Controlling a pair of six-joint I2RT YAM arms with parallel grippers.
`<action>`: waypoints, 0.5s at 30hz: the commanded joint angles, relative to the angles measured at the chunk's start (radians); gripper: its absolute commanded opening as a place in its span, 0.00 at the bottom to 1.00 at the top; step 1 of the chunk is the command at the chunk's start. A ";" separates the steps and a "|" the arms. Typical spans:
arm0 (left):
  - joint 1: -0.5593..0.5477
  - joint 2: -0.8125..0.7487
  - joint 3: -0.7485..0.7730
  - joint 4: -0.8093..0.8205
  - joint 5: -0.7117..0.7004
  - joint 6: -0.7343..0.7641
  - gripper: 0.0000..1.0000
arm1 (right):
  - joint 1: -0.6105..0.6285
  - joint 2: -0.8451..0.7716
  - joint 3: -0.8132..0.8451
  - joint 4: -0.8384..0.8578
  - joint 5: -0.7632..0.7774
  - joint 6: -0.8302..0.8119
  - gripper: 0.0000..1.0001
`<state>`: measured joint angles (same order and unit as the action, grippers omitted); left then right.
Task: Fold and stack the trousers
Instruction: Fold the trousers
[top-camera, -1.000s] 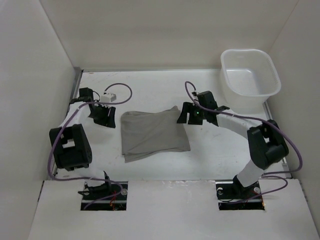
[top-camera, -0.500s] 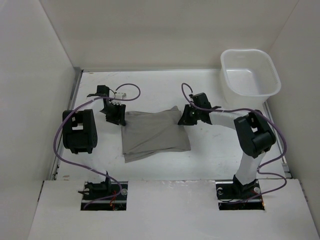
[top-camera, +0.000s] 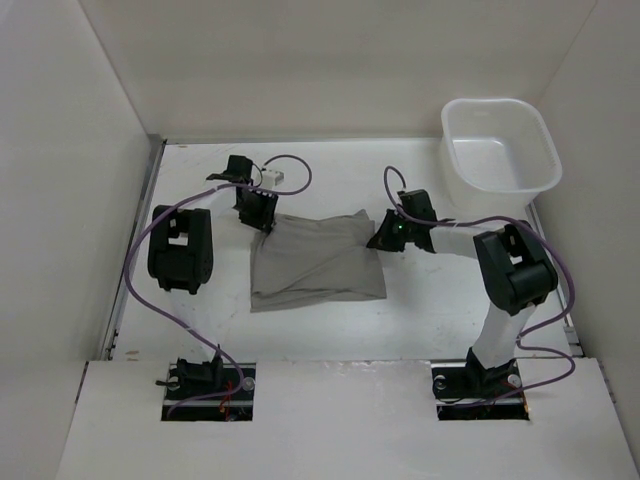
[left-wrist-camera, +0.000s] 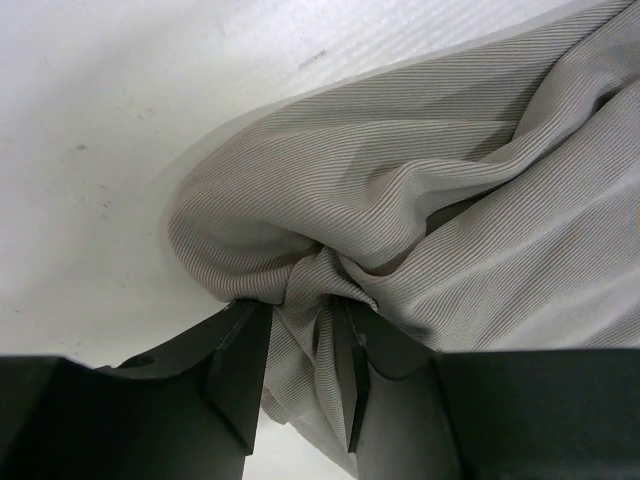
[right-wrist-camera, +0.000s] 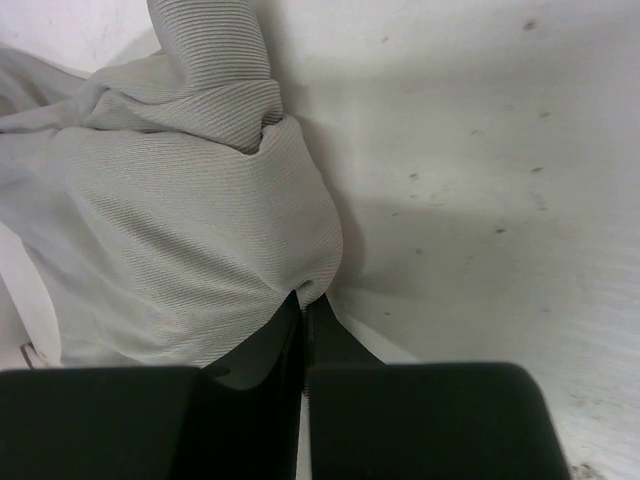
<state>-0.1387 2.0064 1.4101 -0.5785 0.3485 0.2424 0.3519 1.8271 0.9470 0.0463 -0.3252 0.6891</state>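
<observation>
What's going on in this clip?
Two arms are working on grey trousers that lie as a rough folded rectangle on the white table. The left end effector is shut on a bunch of cloth at the far left corner; the right end effector pinches the far right corner. A white tub stands at the far right, apart from the cloth.

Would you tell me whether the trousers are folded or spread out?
Folded: the trousers form a compact rectangle with no separate legs showing.
</observation>
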 joint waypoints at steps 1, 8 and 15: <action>0.012 0.017 0.044 0.028 -0.026 -0.014 0.30 | -0.027 -0.028 -0.008 0.036 0.063 0.001 0.03; 0.023 0.023 0.111 0.058 -0.071 -0.003 0.29 | -0.066 -0.058 -0.014 0.030 0.092 0.001 0.02; 0.018 0.046 0.187 0.049 -0.060 -0.011 0.30 | -0.067 -0.077 -0.030 0.036 0.034 -0.022 0.51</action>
<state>-0.1184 2.0575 1.5455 -0.5529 0.2840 0.2386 0.2844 1.7855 0.9241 0.0605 -0.2779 0.6941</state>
